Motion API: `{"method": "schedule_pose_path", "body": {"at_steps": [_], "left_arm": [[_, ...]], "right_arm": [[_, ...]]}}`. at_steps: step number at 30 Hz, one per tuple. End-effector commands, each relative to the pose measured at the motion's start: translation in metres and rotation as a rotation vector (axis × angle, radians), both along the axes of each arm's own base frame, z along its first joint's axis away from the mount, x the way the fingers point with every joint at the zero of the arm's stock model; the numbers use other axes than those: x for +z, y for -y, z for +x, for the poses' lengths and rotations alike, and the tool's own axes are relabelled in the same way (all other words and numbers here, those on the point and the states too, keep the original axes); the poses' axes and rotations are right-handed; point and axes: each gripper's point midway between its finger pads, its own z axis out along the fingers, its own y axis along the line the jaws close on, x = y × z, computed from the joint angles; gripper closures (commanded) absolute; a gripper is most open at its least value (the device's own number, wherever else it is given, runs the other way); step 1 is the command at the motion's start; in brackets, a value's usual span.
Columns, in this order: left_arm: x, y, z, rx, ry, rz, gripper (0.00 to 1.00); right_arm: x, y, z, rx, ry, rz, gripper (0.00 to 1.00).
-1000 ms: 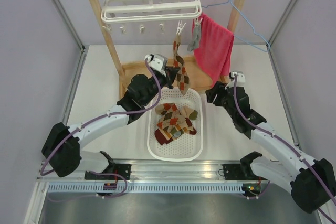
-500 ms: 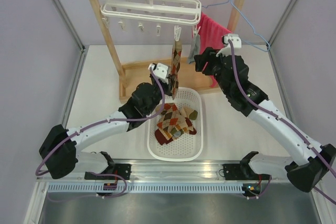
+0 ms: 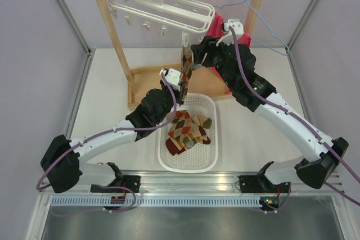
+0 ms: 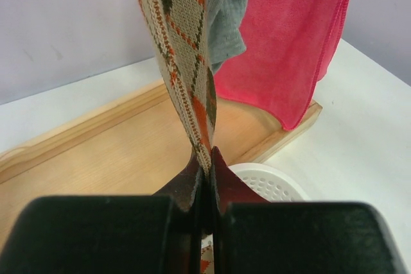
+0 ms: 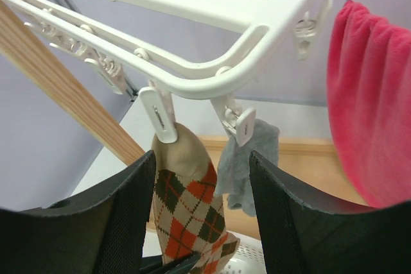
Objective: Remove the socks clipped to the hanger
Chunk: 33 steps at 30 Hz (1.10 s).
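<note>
The white hanger [image 3: 163, 7] hangs tilted from the wooden rail, and it also shows in the right wrist view [image 5: 192, 4]. An argyle sock [image 3: 186, 63] hangs from one of its clips [image 5: 160, 117], stretched straight down. My left gripper [image 3: 183, 87] is shut on the sock's lower end [image 4: 183, 62], with its jaws [image 4: 204, 158] pressed together on the fabric. A grey sock [image 5: 247, 158] hangs from the neighbouring clip [image 5: 241, 126]. My right gripper [image 3: 194, 54] is open just under the clips, its fingers just short of the argyle sock's top.
A white basket [image 3: 214, 139] with several socks in it stands below on the table. A pinkish-red towel [image 3: 216, 23] and a thin blue wire hanger [image 3: 270, 26] hang at the right of the wooden rack [image 3: 112, 32]. The rack's wooden base [image 4: 96, 152] lies behind the basket.
My right arm has risen from beside the basket up to the hanger's clips. The hanger has tilted. My left gripper has pulled the argyle sock straight.
</note>
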Motion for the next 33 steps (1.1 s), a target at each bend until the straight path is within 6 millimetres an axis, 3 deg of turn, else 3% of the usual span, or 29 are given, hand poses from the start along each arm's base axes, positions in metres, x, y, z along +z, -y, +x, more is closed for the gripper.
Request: {"method": "schedule_pose_path", "body": {"at_steps": [1,6,11,21,33], "left_arm": [[0.035,-0.001,-0.01,-0.033,0.041,-0.07,0.98],[0.042,-0.005,-0.015,-0.038,0.028,-0.067,0.98],[0.057,-0.007,-0.028,-0.082,0.017,-0.095,0.98],[0.073,-0.012,-0.055,-0.177,-0.031,-0.123,0.98],[0.091,-0.028,-0.076,-0.213,-0.061,-0.186,0.98]], "right_arm": [[0.021,-0.013,-0.002,0.064,0.058,0.017,0.36],[0.018,-0.029,-0.01,0.158,0.073,0.05,0.36],[0.028,-0.042,-0.02,0.245,0.115,0.094,0.36],[0.046,-0.042,-0.029,0.277,0.183,0.137,0.34],[0.048,-0.049,-0.025,0.3,0.222,0.156,0.34]]}}
